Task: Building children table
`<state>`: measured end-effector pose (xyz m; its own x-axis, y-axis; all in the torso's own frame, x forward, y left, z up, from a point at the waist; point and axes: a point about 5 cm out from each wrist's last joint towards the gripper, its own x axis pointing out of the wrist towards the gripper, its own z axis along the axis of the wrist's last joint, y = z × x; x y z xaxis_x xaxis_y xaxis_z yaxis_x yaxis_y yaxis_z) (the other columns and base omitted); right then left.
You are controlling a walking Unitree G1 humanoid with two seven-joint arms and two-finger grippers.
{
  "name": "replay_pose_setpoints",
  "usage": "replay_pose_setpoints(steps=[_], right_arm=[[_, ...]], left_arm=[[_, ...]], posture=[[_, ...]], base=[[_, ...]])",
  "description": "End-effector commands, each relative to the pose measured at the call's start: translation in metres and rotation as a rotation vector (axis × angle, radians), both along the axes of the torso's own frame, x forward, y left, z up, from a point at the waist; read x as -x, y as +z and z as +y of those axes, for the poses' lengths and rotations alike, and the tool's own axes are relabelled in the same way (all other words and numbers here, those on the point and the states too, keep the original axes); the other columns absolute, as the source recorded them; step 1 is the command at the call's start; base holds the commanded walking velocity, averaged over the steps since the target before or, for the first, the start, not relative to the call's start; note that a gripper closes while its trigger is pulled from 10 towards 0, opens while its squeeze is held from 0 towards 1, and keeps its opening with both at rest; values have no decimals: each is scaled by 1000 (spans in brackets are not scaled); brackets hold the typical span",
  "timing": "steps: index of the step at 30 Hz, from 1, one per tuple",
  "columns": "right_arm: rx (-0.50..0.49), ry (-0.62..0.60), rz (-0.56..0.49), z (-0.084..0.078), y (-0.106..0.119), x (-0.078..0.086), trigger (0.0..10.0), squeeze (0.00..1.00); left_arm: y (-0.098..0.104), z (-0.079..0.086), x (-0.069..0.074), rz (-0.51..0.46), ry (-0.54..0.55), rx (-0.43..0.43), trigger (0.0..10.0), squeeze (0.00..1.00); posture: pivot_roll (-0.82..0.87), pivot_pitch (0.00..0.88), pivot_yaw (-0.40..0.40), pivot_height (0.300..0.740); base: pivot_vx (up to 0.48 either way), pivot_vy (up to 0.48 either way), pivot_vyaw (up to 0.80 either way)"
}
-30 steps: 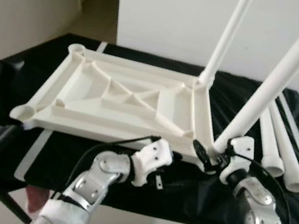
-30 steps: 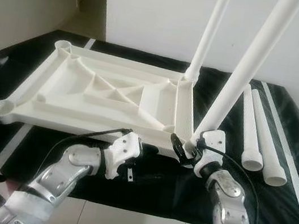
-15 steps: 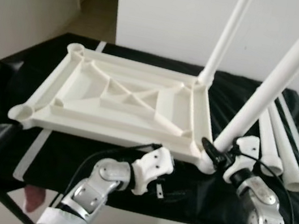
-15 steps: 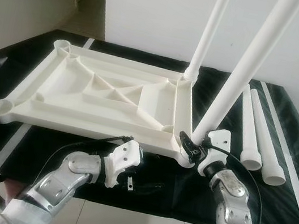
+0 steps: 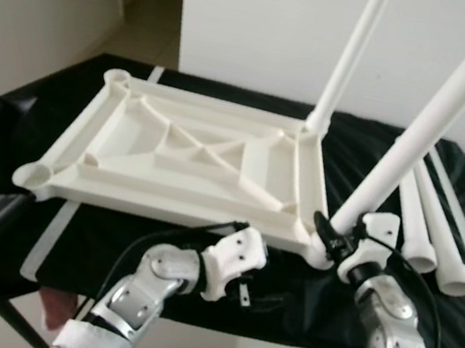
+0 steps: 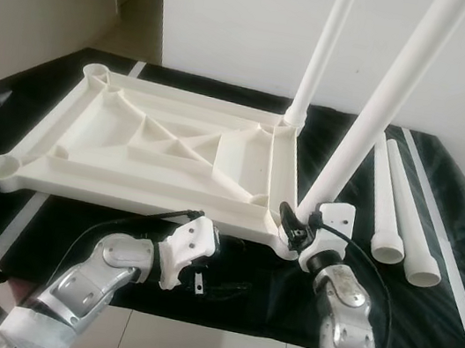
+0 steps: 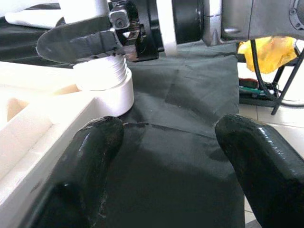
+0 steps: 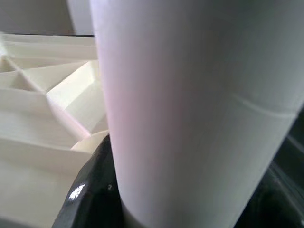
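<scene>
The white tabletop (image 5: 190, 162) lies upside down on a surface covered with black cloth (image 5: 11, 217), its ribbed underside facing up.

Nearest the camera, the left gripper (image 5: 269, 303) hangs just off the front edge of the tabletop, low over the cloth. Its jaws are spread wide with nothing between them; in the left wrist view its two black fingers (image 7: 90, 156) frame bare cloth.

A little further in and to the right, the right gripper (image 5: 327, 233) sits at the near right corner of the tabletop. Its jaws are clamped around the base of a white leg (image 5: 426, 135), which rises steeply from the corner socket (image 7: 111, 92) and leans away to the right. The left wrist view shows a threaded end of the leg sitting in that socket.

Further back, a second leg (image 5: 352, 56) stands upright in the far right corner.

To the right of the tabletop, two loose legs (image 5: 436, 235) lie side by side on the cloth, open ends toward the camera.

The near left (image 5: 34, 176) and far left (image 5: 119, 77) corner sockets hold no leg. A white wall (image 5: 267, 19) stands behind the surface.
</scene>
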<state>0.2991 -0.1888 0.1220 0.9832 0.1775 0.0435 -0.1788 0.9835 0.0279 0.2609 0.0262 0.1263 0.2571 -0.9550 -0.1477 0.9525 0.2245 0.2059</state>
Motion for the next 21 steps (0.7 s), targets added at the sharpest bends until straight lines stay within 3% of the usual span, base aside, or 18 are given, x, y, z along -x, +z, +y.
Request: replay_pose_setpoints(steps=[1,6,9,13,21], right_arm=[[-11,-23,62,1,-11,3,10000,0],[-39,-184,98,11,-15,7,10000,0],[-37,-210,108,13,-17,9,10000,0],[-83,-326,142,28,-21,11,10000,0],[-100,-371,163,38,-22,16,10000,0]], left_arm=[[2,1,-3,-1,34,6,10000,0],[2,1,-3,-2,36,6,10000,0],[2,1,-3,-2,36,7,10000,0],[5,-1,-5,-9,40,12,10000,0],[7,-1,-6,-13,47,20,10000,0]], posture=[[17,0,-52,740],[16,0,-54,740],[18,0,-54,740],[23,0,-61,740],[28,0,-57,740]], base=[[0,0,0],[0,0,0],[0,0,0],[0,0,0],[0,0,0]])
